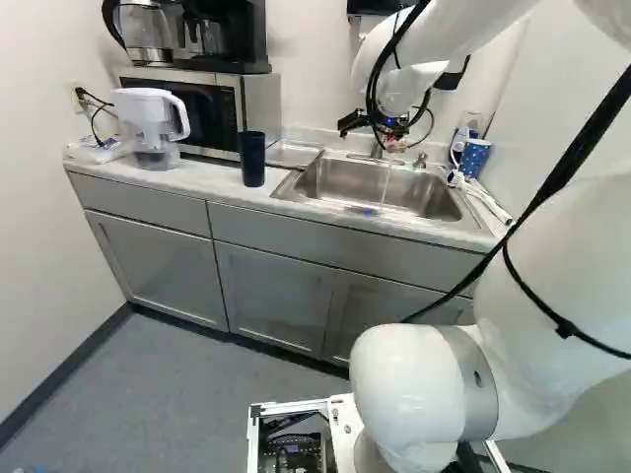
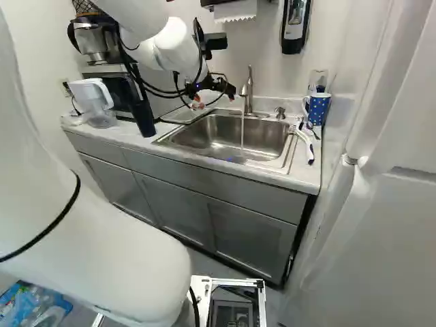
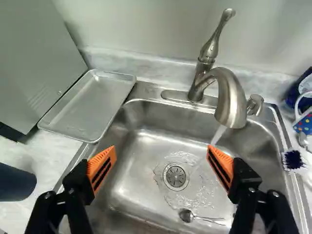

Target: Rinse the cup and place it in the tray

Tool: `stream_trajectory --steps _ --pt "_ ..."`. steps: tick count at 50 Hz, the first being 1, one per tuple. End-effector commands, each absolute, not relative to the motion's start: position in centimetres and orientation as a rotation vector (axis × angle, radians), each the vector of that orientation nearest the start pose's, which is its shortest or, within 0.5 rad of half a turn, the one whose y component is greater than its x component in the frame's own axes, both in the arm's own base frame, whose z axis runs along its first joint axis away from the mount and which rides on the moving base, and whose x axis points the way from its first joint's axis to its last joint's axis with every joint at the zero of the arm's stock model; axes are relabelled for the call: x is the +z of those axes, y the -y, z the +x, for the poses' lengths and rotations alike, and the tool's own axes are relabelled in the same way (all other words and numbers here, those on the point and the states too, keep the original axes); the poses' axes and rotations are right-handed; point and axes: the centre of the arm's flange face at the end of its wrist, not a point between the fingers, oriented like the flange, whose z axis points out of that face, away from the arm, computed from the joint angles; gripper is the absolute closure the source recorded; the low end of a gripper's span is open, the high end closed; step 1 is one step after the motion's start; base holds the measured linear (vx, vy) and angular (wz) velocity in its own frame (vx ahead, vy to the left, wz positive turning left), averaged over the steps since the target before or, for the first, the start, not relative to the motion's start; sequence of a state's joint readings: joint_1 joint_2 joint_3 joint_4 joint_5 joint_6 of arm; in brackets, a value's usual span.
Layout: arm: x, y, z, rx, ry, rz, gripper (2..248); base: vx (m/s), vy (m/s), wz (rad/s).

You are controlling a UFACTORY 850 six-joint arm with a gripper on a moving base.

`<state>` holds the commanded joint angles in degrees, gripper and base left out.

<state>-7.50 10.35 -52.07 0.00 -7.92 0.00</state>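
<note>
The site is a kitchenette: a stainless sink (image 3: 124, 197) with a running faucet (image 3: 231, 105) is set into a surface (image 2: 204, 163) above grey cabinets (image 1: 276, 296). A microwave (image 1: 258, 103), a coffee maker (image 1: 225, 34) and a water filter pitcher (image 1: 150, 118) stand alongside.

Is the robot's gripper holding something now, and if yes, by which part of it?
Nothing is held: the orange-padded black gripper stands open above the metal sink, and the tall dark blue cup stands on the pale counter.
</note>
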Motion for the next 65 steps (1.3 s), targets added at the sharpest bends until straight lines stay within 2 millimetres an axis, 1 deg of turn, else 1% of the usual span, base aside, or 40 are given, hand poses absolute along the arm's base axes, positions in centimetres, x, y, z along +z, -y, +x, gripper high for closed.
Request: stream_trajectory --steps 50,65 --pt "63.0 9.5 42.7 -1.483 -0.317 -2.866 3 0.0 0.0 0.0" --pt "63.0 9.6 42.6 -1.483 -0.319 -2.867 3 0.0 0.0 0.0"
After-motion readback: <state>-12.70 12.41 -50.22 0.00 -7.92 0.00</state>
